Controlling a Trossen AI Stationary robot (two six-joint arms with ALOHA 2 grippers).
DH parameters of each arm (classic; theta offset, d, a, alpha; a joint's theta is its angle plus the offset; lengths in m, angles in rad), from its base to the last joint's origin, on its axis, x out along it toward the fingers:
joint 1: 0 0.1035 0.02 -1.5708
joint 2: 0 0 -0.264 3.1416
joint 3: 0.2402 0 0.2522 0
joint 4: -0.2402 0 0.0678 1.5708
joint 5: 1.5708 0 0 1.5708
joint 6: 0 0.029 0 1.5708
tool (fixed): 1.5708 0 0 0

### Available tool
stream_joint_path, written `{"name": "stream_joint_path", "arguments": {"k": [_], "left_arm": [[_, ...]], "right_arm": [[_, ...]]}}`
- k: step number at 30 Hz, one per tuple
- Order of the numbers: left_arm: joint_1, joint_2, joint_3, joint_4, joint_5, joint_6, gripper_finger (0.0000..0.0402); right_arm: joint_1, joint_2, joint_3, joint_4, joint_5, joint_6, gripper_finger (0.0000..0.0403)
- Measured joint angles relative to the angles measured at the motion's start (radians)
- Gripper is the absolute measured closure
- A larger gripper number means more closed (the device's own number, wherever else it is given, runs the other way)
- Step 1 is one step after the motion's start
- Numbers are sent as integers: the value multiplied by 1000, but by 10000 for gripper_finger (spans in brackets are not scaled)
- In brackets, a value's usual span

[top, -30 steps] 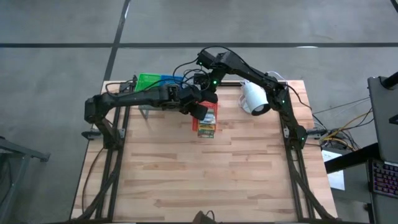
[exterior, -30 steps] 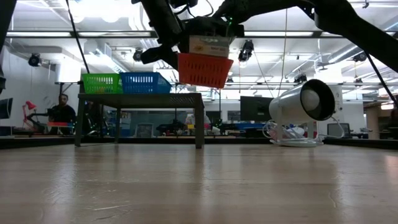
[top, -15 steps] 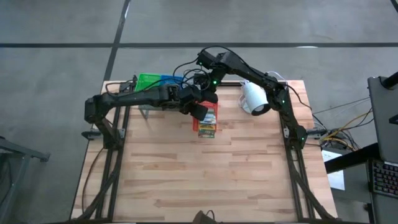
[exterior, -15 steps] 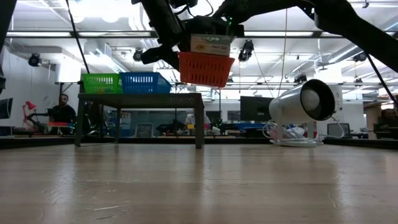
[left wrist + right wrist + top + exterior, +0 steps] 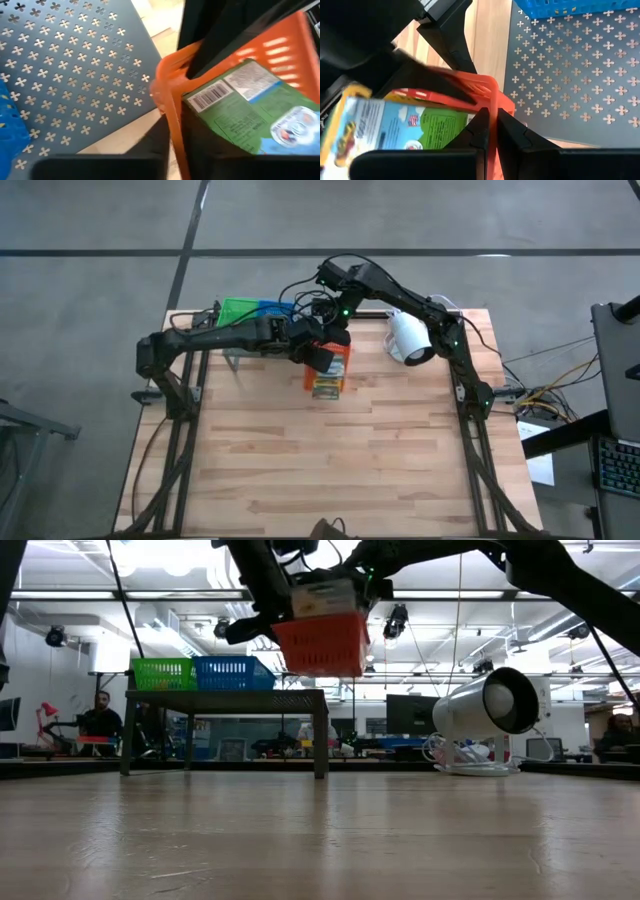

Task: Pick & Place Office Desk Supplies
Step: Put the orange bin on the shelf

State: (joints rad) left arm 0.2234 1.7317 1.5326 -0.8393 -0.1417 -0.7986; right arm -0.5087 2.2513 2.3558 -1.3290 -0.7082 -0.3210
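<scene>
The wooden tabletop (image 5: 330, 450) fills the lower middle of the high view, mostly bare planks. At its far edge, upper left of centre in that frame, stands the grey perforated shelf (image 5: 225, 700), seen in the low view as a small raised platform on legs. On top of it sit the green tray (image 5: 163, 674) and the blue tray (image 5: 232, 672), side by side and touching. The white lamp (image 5: 490, 708) lies to the right in the low view, near the tabletop's far right corner.

The red-orange tray (image 5: 322, 643) hangs in the air, upper centre of the low view, just right of the shelf and clear of the tabletop, tilted a little. Inside it lies a printed green card box (image 5: 240, 112) with a barcode; the right wrist view shows a printed box (image 5: 395, 127) with yellow and blue, though whether that is the same box or a second one is hard to say.

The left hand (image 5: 172, 115) has its fingers closed narrow across the tray's orange rim, one finger inside and one outside. The right hand (image 5: 491, 132) pinches another part of the rim, fingers nearly together with only the thin orange wall between them. Both hands meet at the tray, upper centre of the high view.
</scene>
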Motion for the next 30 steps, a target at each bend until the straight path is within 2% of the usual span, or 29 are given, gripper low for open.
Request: {"name": "stream_joint_path", "arguments": {"k": [2, 4, 18, 24, 30], "left_arm": [[0, 1, 0, -4, -1, -7, 383], [0, 1, 0, -6, -4, -11, 394], [1, 1, 0, 0, 0, -19, 396], [1, 1, 0, 3, 0, -17, 397], [1, 1, 0, 4, 0, -16, 398]], "right_arm": [[0, 0, 0, -3, 0, 1, 385], [0, 0, 0, -5, 0, 1, 385], [0, -1, 0, -2, 2, 5, 385], [3, -5, 0, 1, 76, 7, 384], [3, -5, 0, 1, 80, 9, 355]]}}
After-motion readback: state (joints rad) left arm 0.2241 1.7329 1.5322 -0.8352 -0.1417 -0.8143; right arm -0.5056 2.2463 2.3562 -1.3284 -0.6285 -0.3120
